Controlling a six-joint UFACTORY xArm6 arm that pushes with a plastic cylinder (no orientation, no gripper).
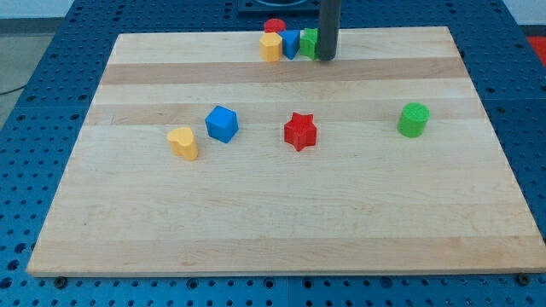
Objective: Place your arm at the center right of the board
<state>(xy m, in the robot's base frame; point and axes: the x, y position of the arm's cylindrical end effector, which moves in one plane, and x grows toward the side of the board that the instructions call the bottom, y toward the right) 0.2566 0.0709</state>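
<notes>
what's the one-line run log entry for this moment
my tip: view's top, beside green block | center right: not reached | green cylinder there

A robotics lab bench: the pale wooden board (281,213) lies on a blue tabletop (34,111) drilled with a regular grid of mounting holes (the kind made for bolting fixtures down), and a cable (12,85) trails at the view's left.

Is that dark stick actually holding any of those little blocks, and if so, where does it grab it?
Nothing is held. My tip is a plain rod that cannot grab; it stands at the view's top, right beside the green block in the cluster, possibly touching it.
</notes>
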